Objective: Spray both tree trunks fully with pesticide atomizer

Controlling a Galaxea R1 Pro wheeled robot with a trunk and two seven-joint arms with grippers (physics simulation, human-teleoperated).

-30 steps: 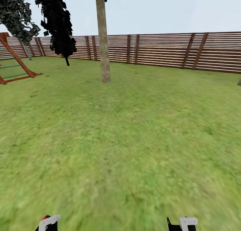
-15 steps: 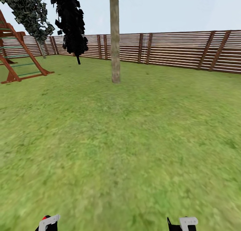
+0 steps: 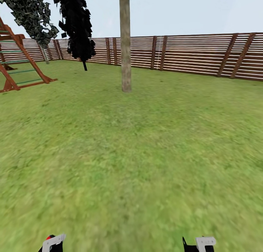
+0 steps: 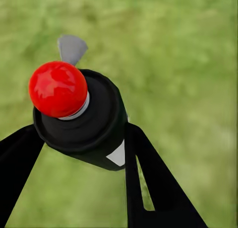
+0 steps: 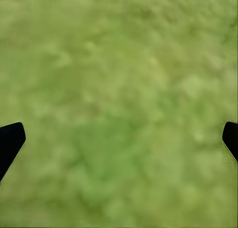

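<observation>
Pesticide atomizer [image 4: 82,116] clamped in left end effector [image 4: 79,139]; right end effector [image 5: 119,139] spread above open floor [image 3: 138,153].

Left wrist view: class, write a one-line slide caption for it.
Left gripper holds the dark pesticide atomizer, red tip toward the camera, above blurred green grass.

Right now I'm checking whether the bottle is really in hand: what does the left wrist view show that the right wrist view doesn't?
Left wrist view alone: the pesticide atomizer, dark-bodied with a red tip, sits clamped between the left gripper fingers, held above the ground.

Right wrist view alone: the right gripper has its two dark fingertips spread wide at the picture's edges, with nothing between them.

Both: blurry green grass floor beneath the grippers.
</observation>
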